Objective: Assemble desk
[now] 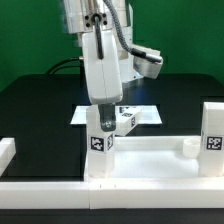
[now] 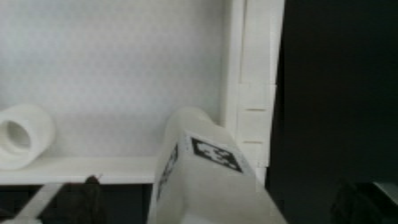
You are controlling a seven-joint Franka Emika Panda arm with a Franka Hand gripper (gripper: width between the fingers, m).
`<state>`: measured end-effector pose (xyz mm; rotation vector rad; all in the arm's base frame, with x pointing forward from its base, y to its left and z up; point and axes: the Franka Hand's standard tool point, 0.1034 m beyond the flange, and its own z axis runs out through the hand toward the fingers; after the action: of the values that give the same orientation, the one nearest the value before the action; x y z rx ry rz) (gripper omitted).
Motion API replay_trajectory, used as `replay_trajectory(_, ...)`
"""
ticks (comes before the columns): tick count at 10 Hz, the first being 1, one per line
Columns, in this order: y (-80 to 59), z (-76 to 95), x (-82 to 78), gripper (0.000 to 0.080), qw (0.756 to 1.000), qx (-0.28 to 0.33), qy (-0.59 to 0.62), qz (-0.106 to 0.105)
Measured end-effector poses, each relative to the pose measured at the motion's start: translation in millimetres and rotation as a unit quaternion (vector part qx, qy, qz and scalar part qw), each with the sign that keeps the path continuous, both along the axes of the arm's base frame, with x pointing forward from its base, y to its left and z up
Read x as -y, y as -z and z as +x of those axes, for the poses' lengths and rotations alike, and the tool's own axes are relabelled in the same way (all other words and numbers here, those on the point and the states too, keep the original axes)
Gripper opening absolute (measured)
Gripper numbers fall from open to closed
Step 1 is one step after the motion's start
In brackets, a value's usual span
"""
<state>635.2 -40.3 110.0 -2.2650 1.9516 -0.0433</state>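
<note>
The white desk tabletop (image 1: 150, 160) lies rim up near the front wall, and one round corner socket (image 1: 190, 147) shows. One tagged leg (image 1: 213, 125) stands upright at its corner on the exterior view's right. Another tagged leg (image 1: 99, 138) stands at the opposite corner, right under my gripper (image 1: 103, 116). In the wrist view this leg (image 2: 210, 165) rises, leaning, between my dark fingers (image 2: 80, 197). A gap shows on each side of it, so my gripper (image 2: 222, 202) is open around it. The tabletop floor (image 2: 125, 70), its rim (image 2: 260, 80) and a socket (image 2: 22, 138) also show there.
A further tagged leg (image 1: 127, 121) lies just behind the tabletop, on the marker board (image 1: 85, 114). Low white border walls run along the front (image 1: 110, 192) and at the exterior view's left (image 1: 6, 150). The table is black.
</note>
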Motion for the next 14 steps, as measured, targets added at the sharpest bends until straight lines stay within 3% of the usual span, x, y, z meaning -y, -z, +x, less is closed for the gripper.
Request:
replay_trajectory(2, 0.0, -0.1, 2.7, 0.0649, 0.991, 0.011, -0.13, -0.02)
replay_trajectory(4, 5.8, -2.6, 6.0, 0.0649, 0.941, 0.018, -0.333, -0.054)
replay_trajectory(7, 7.5, -3.3, 4.2, 0.0621, 0.942, 0.017, -0.33, -0.055)
replay_trajectory(8, 7.5, -3.3, 4.0, 0.0449, 0.945, 0.016, -0.323, -0.054)
replay_trajectory(9, 7.1, -2.9, 3.9, 0.0449, 0.962, 0.013, -0.267, -0.047)
replay_trajectory(10, 7.2, -4.7, 6.1, 0.0288, 0.979, 0.002, -0.199, -0.038)
replay_trajectory(12, 7.5, -4.5, 4.1, 0.0288, 0.999, -0.01, -0.033, -0.01)
replay_trajectory(13, 8.0, -3.7, 0.2, 0.0288, 0.998, -0.015, 0.06, 0.009)
replay_trajectory(14, 8.1, -2.6, 0.6, 0.0288, 0.995, -0.018, 0.099, 0.013)
